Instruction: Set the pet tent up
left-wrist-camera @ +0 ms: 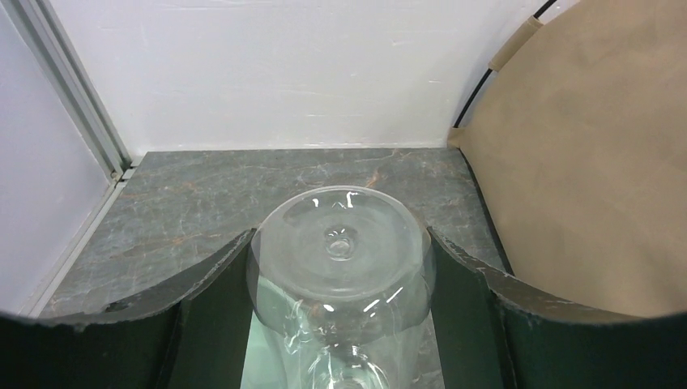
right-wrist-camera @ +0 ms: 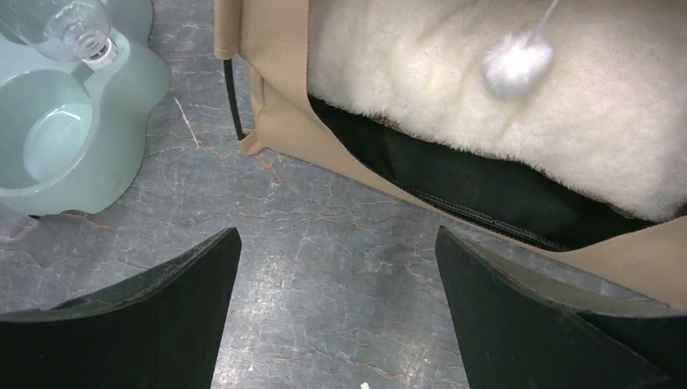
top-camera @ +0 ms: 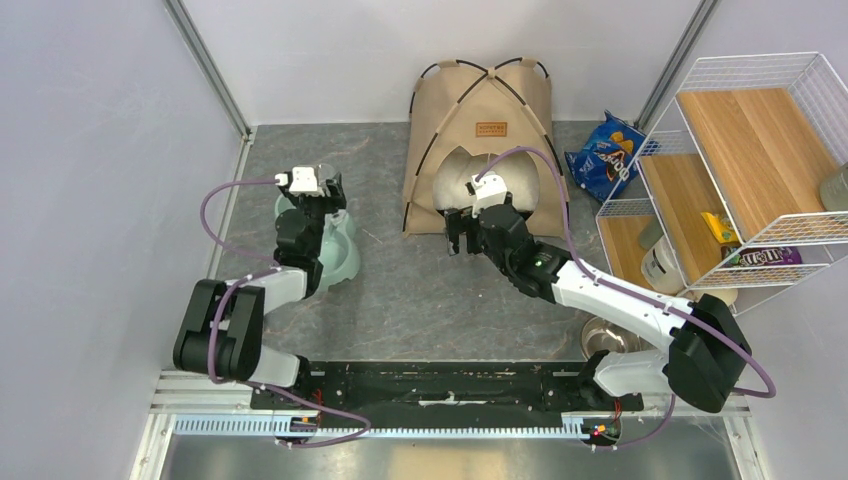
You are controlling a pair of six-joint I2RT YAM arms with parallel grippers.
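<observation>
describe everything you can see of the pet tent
The pet tent stands set up at the back of the table, near the rear wall. Tan fabric domed by thin black crossing poles, a small brown label above the arched opening. Black lining shows inside under a fluffy white pillow; a white pompom dangles in the opening. The right gripper, jaws open, hovers just before it, not touching.

Tan pet tent [top-camera: 480, 110], seemingly black-lined
</observation>
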